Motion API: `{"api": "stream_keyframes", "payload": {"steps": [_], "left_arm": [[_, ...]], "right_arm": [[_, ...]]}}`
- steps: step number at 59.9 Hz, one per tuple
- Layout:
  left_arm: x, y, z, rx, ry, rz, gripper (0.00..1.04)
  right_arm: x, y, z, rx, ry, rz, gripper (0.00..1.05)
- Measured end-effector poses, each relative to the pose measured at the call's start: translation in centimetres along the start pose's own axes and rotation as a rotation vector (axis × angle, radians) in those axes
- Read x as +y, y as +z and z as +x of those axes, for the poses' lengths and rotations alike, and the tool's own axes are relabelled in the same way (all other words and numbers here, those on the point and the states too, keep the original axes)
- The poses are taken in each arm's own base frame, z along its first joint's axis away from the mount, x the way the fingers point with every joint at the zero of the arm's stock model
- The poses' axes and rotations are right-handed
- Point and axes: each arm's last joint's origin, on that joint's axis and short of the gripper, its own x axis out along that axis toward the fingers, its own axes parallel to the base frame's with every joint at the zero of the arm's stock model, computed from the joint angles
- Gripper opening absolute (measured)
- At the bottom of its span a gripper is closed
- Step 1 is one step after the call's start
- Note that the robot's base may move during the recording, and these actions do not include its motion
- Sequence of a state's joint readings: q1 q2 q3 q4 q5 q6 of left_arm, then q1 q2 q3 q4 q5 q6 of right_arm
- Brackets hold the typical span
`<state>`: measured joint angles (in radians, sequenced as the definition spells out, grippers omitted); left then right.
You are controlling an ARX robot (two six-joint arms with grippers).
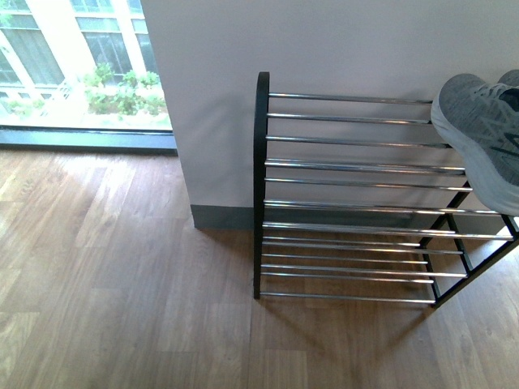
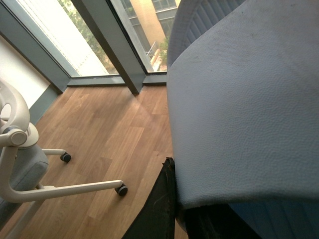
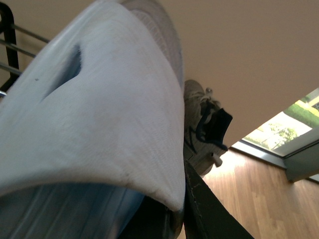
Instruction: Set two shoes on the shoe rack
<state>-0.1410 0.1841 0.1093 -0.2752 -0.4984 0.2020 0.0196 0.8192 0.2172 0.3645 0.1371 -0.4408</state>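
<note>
two grey sneakers (image 1: pixel 485 130) on shoe rack (image 1: pixel 349 203) top tier, right edge of frame. each wrist cam: pale blue slide (image 2: pixel 239 114) (image 3: pixel 94 119) fills view; gripper state closed, l and r.

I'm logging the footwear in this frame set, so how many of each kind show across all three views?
Grey sneakers: 2, on the shoe rack; the one in the right wrist view may be one of these.
Pale blue slides: 2, one at the left gripper, one at the right.
Total: 4
</note>
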Motion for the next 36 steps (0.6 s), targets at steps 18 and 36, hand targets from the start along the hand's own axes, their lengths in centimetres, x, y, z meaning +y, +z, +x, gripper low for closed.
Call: {"api": "stream_keyframes", "payload": {"steps": [18,36], "left_arm": [[0.00,0.00,0.00,0.000,-0.001,0.000,0.02],[0.01,0.00,0.00,0.001,0.003,0.000,0.02]], "right_arm": [[-0.01,-0.01,0.00,0.001,-0.002,0.000,0.01],[0.03,0.02,-0.01,-0.003,0.006,0.000,0.01]]}}
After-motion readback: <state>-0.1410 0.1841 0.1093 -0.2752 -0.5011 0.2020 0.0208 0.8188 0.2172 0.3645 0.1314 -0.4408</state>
